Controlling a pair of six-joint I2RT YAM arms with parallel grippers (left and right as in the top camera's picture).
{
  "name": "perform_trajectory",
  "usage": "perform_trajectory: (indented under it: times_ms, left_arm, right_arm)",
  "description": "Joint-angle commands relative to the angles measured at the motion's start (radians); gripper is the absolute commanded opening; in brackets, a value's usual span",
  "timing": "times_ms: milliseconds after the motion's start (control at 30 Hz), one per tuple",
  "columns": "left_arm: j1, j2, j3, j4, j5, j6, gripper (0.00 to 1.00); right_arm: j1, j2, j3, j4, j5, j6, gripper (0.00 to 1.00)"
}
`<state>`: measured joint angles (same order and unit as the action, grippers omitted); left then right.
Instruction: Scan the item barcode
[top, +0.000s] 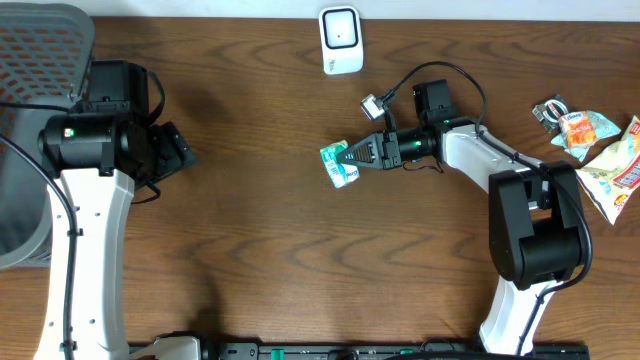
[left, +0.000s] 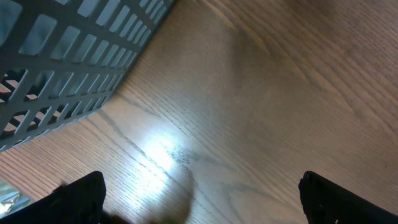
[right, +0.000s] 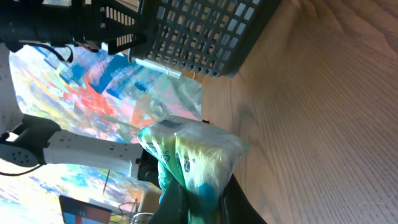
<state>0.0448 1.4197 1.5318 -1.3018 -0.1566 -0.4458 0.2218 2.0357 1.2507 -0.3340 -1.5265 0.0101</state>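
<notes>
Green-and-white crinkly plastic packet (top: 338, 165) is the task's item, pinched in the right end effector (top: 352, 158), whose jaws are closed tight on one end of it. It is held nearer the robot than the white boxy barcode scanner (top: 339, 40), well apart from it, over the brown wood-grain counter (top: 260, 260). I judge the grip on one end is chosen so the printed faces are left free to be turned toward the scanner. Whether the barcode faces that way now I cannot tell. The right wrist view shows the packet bulging out past the fingertips.

Far left of the scanner the left end effector (top: 180, 150) is spread fully wide with nothing between its fingers (left: 84, 196), probably parked there so the scanner's front is not blocked. Further left of the scanner stands a grey plastic mesh basket (top: 40, 60); what it holds, if anything, is not clear from these views. Far right of the scanner a loose heap of orange and yellow snack packets (top: 595, 150) lies on the counter, in no container, likely waiting their turn
</notes>
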Motion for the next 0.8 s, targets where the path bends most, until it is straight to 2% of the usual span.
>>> perform_trajectory:
  times_ms: [0,167,367,767]
  left_arm:
    - [0.005,0.004,0.004,-0.003,-0.01,-0.009,0.98]
    - [0.005,0.004,0.004,-0.003,-0.01,-0.009,0.98]
    - [0.005,0.004,0.004,-0.003,-0.01,-0.009,0.98]
    - [0.005,0.004,0.004,-0.003,-0.01,-0.009,0.98]
  right_arm:
    - [-0.007,0.008,-0.003,0.002,-0.035,-0.023,0.01]
    - [-0.017,0.008,-0.003,0.029,-0.035,-0.02,0.01]
    - [-0.064,0.008,-0.003,0.111,-0.035,0.062,0.01]
    - [-0.078,0.008,-0.003,0.109,-0.036,0.06,0.01]
